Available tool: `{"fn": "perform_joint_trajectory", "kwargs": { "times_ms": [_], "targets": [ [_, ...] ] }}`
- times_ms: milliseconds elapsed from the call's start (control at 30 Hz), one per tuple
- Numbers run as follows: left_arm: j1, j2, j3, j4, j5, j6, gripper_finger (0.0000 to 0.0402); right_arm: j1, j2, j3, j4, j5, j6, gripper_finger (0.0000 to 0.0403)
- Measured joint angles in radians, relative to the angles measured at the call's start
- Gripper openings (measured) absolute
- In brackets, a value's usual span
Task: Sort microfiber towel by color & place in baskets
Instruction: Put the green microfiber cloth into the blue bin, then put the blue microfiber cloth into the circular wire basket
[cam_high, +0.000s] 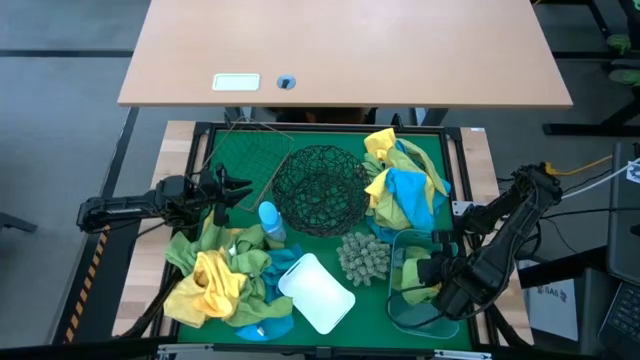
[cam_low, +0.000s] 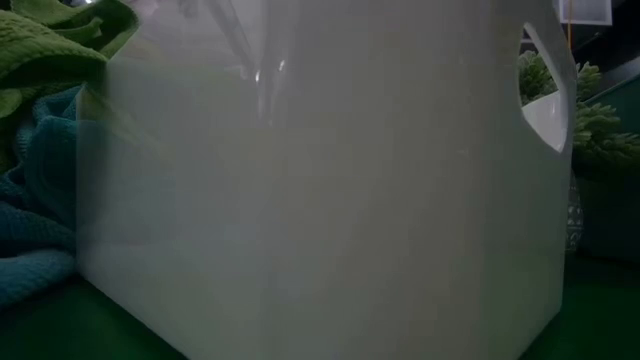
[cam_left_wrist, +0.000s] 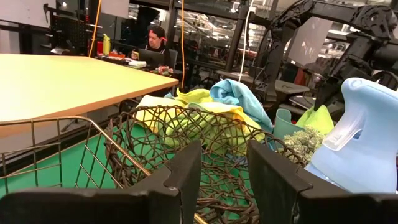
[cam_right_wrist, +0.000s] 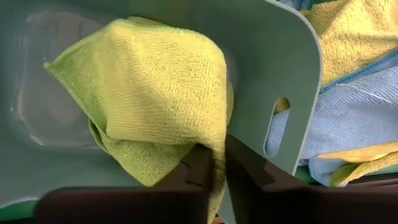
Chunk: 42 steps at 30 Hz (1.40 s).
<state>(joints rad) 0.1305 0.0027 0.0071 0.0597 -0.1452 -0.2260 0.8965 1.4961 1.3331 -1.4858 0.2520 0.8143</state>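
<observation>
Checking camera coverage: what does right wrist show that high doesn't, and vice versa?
Right wrist only: the right gripper, fingers narrowly apart, pinching a lime green towel that hangs inside the translucent blue tub.
High only: the left gripper open beside the black mesh bowl, the white tub, the spiky ball, the left towel pile.
Both: the blue tub and the yellow and blue towels beside it.

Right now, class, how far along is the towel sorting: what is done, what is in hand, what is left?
Done: little; the black mesh bowl looks empty. In hand: the right gripper, jaws nearly closed on a lime green towel, is over the blue tub. Left: two mixed heaps, the left pile and the right pile. The left gripper waits, open, beside the wire basket.
</observation>
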Motion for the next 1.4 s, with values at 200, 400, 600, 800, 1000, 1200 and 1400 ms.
{"fn": "perform_joint_trajectory", "kwargs": {
  "times_ms": [200,400,600,800,1000,1200,1400],
  "targets": [
    [0.000,0.000,0.000,0.000,0.000,0.000,0.0124,-0.031,0.000,0.012,-0.007,-0.025,-0.040,0.0135],
    [0.000,0.000,0.000,0.000,0.000,0.000,0.0124,-0.102,0.000,0.086,-0.043,-0.090,-0.102,0.0181],
    [0.000,0.000,0.000,0.000,0.000,0.000,0.0124,-0.173,0.000,0.169,-0.066,-0.187,-0.218,0.0190],
    [0.000,0.000,0.000,0.000,0.000,0.000,0.0124,-0.271,-0.008,0.253,-0.086,-0.145,-0.399,0.0190],
    [0.000,0.000,0.000,0.000,0.000,0.000,0.0124,-0.393,-0.060,0.288,-0.086,0.067,-0.553,0.0191],
    [0.000,0.000,0.000,0.000,0.000,0.000,0.0124,-0.567,-0.136,0.288,-0.086,0.133,-0.693,0.0191],
    [0.000,0.000,0.000,0.000,0.000,0.000,0.0124,-0.790,-0.190,0.287,-0.086,0.065,-0.720,0.0191]
  ]
}}
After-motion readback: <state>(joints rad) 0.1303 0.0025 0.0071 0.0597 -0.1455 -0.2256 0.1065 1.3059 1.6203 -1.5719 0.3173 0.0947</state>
